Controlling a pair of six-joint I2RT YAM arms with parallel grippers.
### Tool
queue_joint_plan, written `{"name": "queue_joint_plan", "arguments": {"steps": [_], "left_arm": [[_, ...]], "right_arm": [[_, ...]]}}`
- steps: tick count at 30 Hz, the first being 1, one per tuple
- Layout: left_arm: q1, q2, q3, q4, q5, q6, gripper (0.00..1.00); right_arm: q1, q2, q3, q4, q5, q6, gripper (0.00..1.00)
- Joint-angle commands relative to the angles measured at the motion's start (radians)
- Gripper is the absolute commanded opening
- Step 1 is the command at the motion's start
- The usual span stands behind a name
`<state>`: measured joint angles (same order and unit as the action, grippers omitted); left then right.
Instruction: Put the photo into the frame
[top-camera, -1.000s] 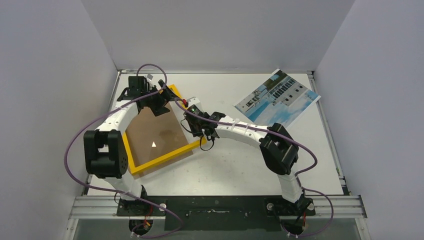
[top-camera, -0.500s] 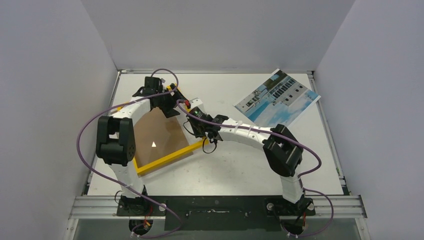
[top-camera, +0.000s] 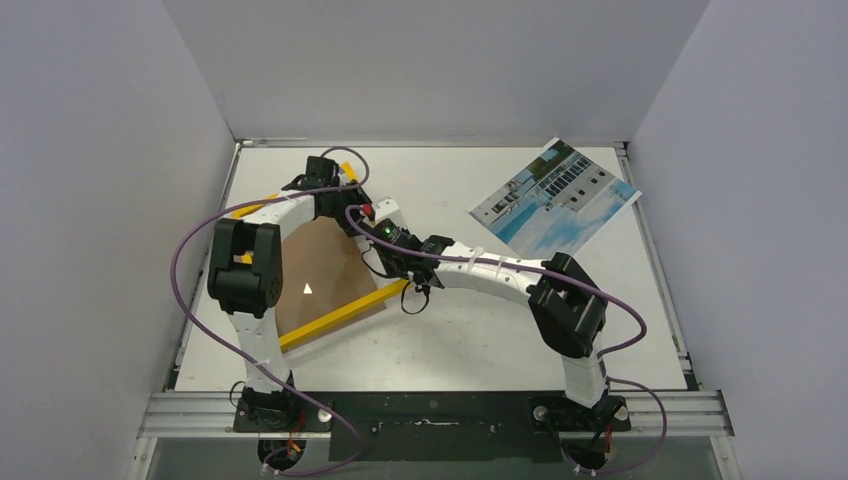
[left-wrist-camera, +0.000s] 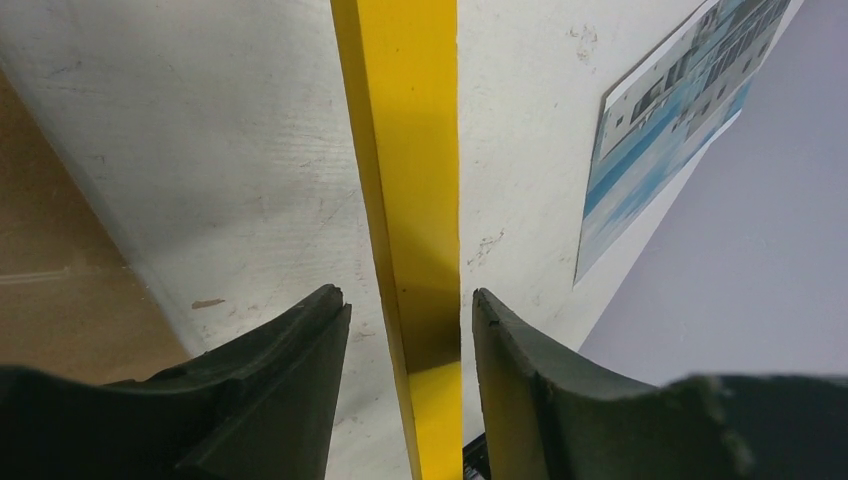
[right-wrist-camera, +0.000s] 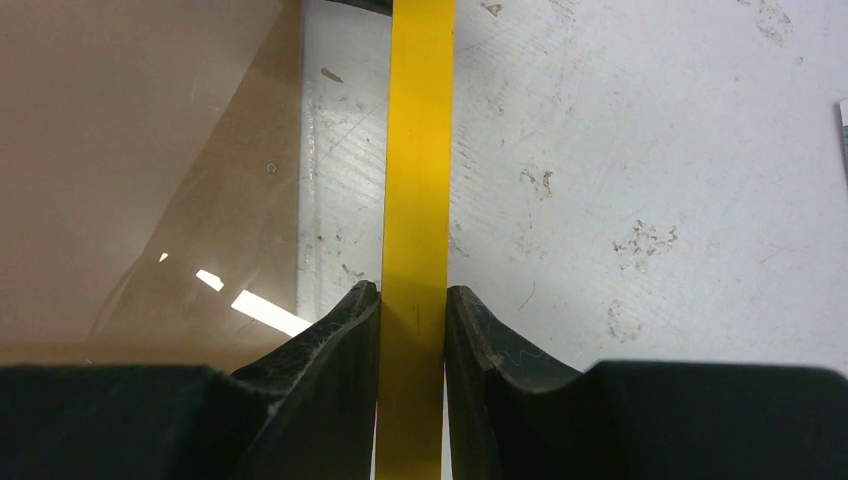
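well outside the frame, the photo

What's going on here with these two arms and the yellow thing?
Two robot arms are working on a yellow picture frame. The right gripper is clamped on one side bar; the left gripper straddles the same bar, neither finger touching. A brown board shows through the frame's opening. The photo lies apart on the table, untouched.
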<state>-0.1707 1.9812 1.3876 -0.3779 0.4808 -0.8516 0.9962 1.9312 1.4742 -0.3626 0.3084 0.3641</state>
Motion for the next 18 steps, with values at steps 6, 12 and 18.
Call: {"name": "queue_joint_plan", "arguments": {"steps": [6, 12, 18], "left_arm": [[0.0, 0.0, 0.05, 0.053, 0.069, -0.007, 0.13], [0.014, -0.032, 0.037, 0.059, 0.092, 0.005, 0.0], [0.03, -0.053, 0.08, -0.015, 0.092, 0.018, 0.0]], "right_arm": [[0.016, -0.068, 0.033, 0.051, -0.026, -0.032, 0.08], [-0.004, -0.056, 0.056, 0.044, -0.134, 0.006, 0.13], [-0.043, -0.079, 0.098, 0.009, -0.246, 0.053, 0.56]]}}
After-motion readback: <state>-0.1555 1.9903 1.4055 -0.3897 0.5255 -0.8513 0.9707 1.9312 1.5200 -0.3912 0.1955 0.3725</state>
